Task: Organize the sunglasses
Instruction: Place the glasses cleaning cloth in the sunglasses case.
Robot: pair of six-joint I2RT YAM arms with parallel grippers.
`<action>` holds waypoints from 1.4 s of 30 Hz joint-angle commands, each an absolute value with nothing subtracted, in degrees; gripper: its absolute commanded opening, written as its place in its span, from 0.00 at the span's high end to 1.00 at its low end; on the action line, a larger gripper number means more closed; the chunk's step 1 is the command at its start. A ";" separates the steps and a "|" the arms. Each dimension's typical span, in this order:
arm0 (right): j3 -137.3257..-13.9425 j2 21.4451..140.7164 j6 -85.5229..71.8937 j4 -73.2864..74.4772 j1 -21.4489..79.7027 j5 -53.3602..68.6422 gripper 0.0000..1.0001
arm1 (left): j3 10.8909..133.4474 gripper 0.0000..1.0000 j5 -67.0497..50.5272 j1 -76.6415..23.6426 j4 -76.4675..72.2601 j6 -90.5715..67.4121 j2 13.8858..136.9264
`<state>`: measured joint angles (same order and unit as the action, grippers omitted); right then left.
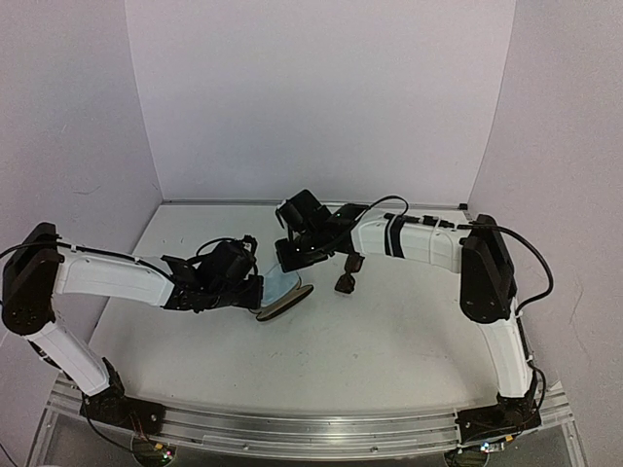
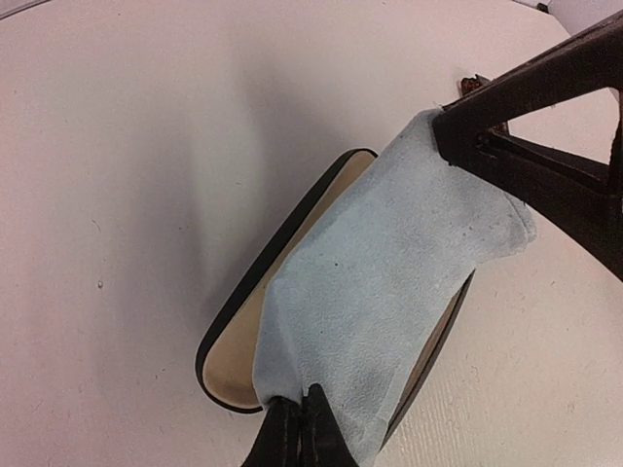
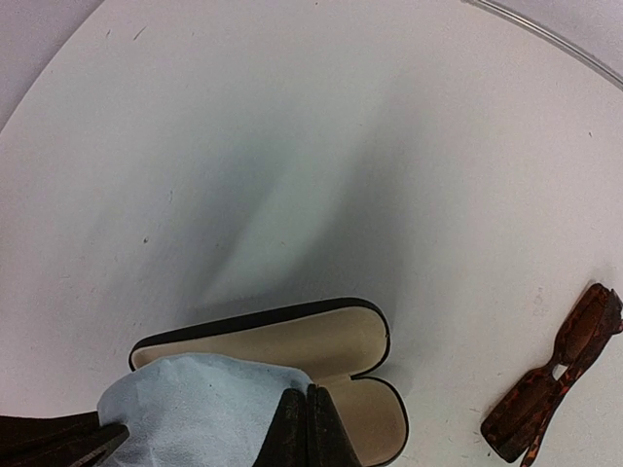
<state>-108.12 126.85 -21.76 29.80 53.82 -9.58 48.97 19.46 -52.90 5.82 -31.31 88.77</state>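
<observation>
Left gripper: I find the jaws closed, pinching one edge of the light blue cloth. Right gripper: also closed, nipping the opposite corner of that cloth. The left wrist view shows its dark fingers clamped on the far end.

Held at both ends, the cloth is spread between the two grippers directly above the glasses case. The case lies open on the white table, a black shell with tan lining facing up. The cloth covers much of the lining. One rounded end of the case is uncovered on the left gripper's side, and a stretch of lid and tray is uncovered beside the right gripper. I cannot tell whether the cloth rests on the lining or hangs just clear of it.

The sunglasses lie flat on the table on the right arm's side of the case and apart from it. They are a folded pair with a mottled brown frame. Neither gripper touches them.
</observation>
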 commanded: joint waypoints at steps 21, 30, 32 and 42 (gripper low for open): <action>-115.72 133.29 -21.01 29.66 51.77 -6.67 1.00 | 50.23 1.00 14.04 -47.50 0.17 -29.64 94.34; -117.51 135.18 -21.01 29.99 51.02 -5.75 1.00 | 50.27 1.00 12.36 -46.12 -1.83 -29.62 96.12; -117.96 135.57 -21.01 29.97 50.98 -5.53 1.00 | 50.21 1.00 12.13 -45.79 -2.12 -29.62 96.44; -119.84 137.27 -21.13 30.58 50.59 -5.01 1.00 | 50.64 1.00 10.59 -44.55 -2.99 -29.27 97.72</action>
<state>-116.64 136.35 -21.26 31.29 51.03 -5.34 48.97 11.44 -45.17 -0.60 -29.98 97.06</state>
